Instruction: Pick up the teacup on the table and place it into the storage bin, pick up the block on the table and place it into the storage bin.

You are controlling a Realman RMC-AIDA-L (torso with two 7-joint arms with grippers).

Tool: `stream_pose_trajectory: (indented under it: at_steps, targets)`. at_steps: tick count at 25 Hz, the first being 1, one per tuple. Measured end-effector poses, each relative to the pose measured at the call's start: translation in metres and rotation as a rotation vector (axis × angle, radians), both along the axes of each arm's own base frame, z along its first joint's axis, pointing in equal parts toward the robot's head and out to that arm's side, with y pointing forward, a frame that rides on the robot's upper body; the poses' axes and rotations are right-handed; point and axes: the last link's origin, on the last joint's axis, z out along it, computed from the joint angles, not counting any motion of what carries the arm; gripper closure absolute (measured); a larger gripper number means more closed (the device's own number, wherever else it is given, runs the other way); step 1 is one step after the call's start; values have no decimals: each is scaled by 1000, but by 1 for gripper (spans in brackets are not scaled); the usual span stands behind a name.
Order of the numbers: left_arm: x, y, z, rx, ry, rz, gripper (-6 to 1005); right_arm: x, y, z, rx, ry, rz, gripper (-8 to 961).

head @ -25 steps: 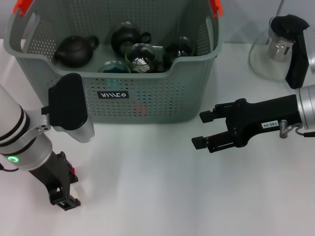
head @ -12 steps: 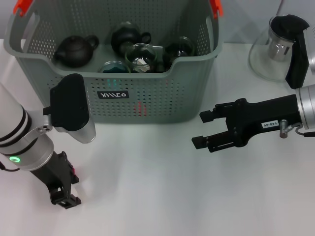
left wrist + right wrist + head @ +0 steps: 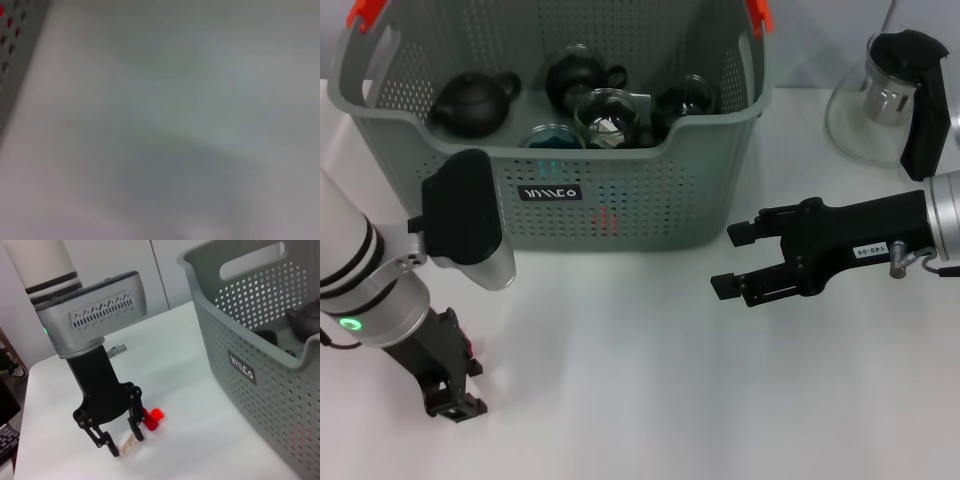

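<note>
Left gripper [image 3: 116,440] poised over the red block [image 3: 151,419], jaws apart and empty.

The block lies on the table [image 3: 640,400] just beside one finger, not between them, so closing risks nudging it away (teacups already sit in the storage bin [image 3: 620,210]); the right gripper [image 3: 740,260] waits wide.

white table [image 3: 640,400]; storage bin [image 3: 620,200]; red block [image 3: 153,419]; glass pitcher [image 3: 885,100]

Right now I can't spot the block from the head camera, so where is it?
In the right wrist view, the red block lies on the white table, right beside the left gripper and in front of the storage bin.
</note>
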Motion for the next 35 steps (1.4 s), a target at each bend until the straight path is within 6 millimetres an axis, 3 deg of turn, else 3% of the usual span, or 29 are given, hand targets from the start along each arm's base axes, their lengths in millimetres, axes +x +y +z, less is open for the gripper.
stream_pose_trajectory:
  at_steps: [7, 14, 19, 26, 35]
  targets:
    - [21, -4, 15, -8, -70, -11, 583, 0, -1, 0, -4, 2, 1, 88]
    - [66, -10, 54, -6, -336, -35, 585, 0, -1, 0, -6, 2, 1, 88]
    - [92, -2, 83, 93, -490, -116, 587, 1, -2, 1, -12, 3, 2, 88]
    - [118, 42, 118, 380, -580, -202, 588, 1, -3, 3, -20, 4, 5, 88]
    - [109, 109, 133, 674, -667, -83, 588, 2, -3, 5, -15, 7, 0, 87]
